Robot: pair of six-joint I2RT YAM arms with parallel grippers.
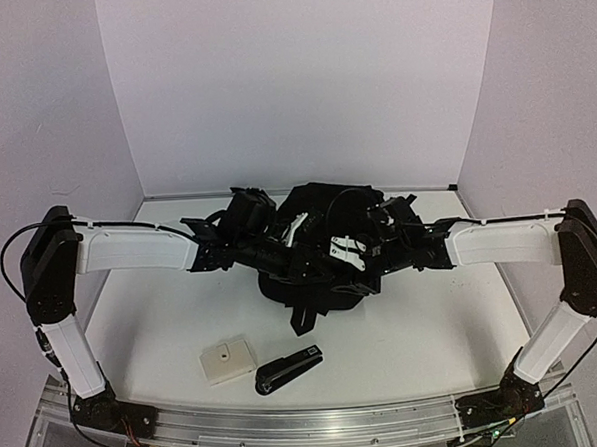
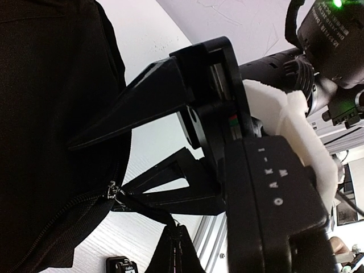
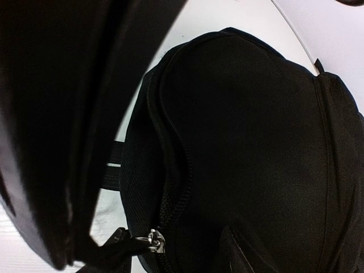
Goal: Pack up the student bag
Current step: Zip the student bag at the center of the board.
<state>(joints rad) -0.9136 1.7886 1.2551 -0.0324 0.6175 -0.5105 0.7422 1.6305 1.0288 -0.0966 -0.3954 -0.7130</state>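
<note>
Top external, arms meet at student bag point(image 1: 322, 287), right gripper point(image 2: 96, 168) spread, left gripper point(image 1: 301, 229) unclear

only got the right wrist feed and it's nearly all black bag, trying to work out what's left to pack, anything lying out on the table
Observer: Yes, a black stapler and a cream square item lie on the table near the arm bases, outside the student bag.
Operator: ok and where's the left arm
Observer: The left gripper is by the bag, jaws closed on a zipper's pull cord.
</note>
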